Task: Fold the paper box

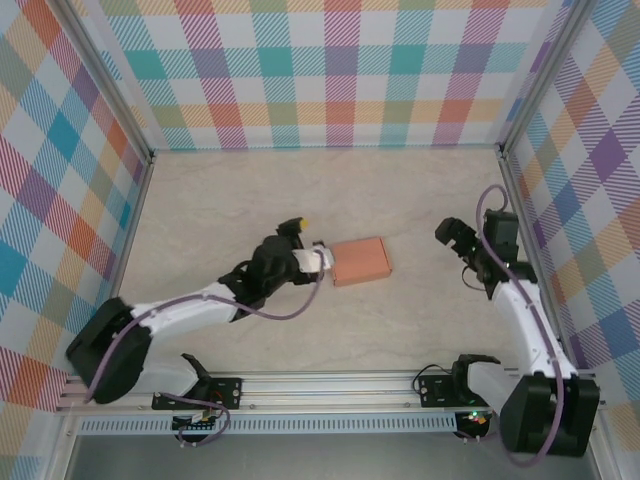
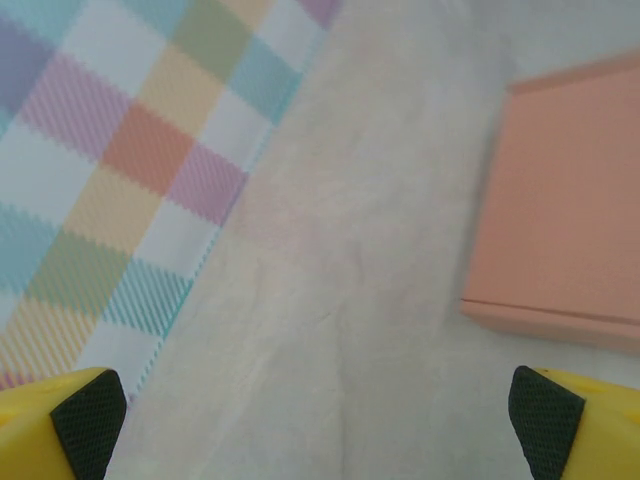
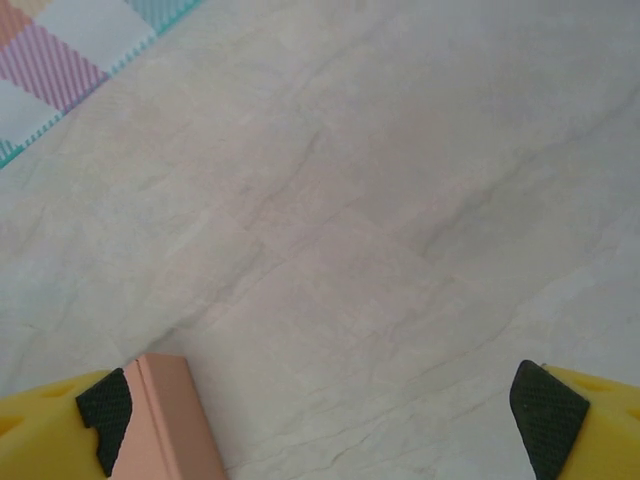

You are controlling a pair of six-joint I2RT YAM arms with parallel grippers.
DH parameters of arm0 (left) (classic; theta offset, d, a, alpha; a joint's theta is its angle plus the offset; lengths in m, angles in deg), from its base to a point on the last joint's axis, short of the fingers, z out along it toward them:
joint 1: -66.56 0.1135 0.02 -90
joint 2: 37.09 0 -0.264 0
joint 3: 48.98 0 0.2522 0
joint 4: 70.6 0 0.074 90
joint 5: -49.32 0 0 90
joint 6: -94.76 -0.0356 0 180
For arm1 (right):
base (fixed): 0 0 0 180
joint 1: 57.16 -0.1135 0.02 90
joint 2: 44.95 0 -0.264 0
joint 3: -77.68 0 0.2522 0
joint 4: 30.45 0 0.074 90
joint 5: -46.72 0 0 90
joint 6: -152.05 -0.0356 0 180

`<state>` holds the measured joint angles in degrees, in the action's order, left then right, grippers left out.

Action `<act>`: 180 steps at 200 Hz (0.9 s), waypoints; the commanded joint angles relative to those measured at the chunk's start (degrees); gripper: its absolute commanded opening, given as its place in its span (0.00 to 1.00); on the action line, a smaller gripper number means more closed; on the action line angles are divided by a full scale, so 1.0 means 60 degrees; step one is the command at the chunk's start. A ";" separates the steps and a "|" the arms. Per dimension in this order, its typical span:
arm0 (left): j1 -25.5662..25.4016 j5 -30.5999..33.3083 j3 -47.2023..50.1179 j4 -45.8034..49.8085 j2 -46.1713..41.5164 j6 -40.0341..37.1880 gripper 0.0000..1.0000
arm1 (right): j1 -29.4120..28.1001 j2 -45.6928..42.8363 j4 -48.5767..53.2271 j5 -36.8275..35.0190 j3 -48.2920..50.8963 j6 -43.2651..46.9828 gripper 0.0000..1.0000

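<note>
The paper box (image 1: pixel 360 260) is a salmon-orange flat rectangular box lying closed on the table near the middle. My left gripper (image 1: pixel 312 243) sits just left of it with its jaws wide open. In the left wrist view the box (image 2: pixel 570 200) lies ahead to the right, and only bare table shows between the yellow fingertips (image 2: pixel 85 420). My right gripper (image 1: pixel 448 234) hovers well to the right of the box, apart from it. In the right wrist view it is open over bare table, with a corner of the box (image 3: pixel 165 425) beside its left fingertip (image 3: pixel 105 415).
Plaid walls (image 1: pixel 330 70) enclose the pale marble-patterned table (image 1: pixel 250 190) at the back and on both sides. An aluminium rail (image 1: pixel 330 385) runs along the near edge, between the arm bases. The back wall's foot (image 2: pixel 120 150) shows in the left wrist view.
</note>
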<state>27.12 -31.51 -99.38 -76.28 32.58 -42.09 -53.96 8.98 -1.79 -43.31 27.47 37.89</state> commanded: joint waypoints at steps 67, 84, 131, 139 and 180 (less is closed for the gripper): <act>0.5206 -0.0531 0.0439 0.0717 0.0661 0.9059 1.00 | -0.0752 0.1151 -0.5391 -0.1012 0.2222 0.3944 1.00; 0.5156 -0.0220 -0.0175 0.0886 0.1460 0.8798 1.00 | -0.0766 0.1993 -0.6476 -0.0900 0.2469 0.3641 1.00; 0.5109 -0.0850 -0.0257 -0.1113 0.2412 0.7248 1.00 | -0.0764 0.4109 -0.8719 -0.0920 0.2068 0.3864 1.00; 0.5103 -0.1509 -0.0028 -0.2084 0.2567 0.6910 1.00 | -0.0768 0.4615 -0.9430 -0.0609 0.2136 0.3878 1.00; 0.5210 -0.1555 -0.0419 -0.2976 0.4184 0.6815 1.00 | -0.0779 0.5561 -1.0579 -0.1000 0.2352 0.3712 1.00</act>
<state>58.09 -38.81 -99.34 -89.94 53.17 0.42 -58.40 42.51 -56.98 -48.31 41.06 60.42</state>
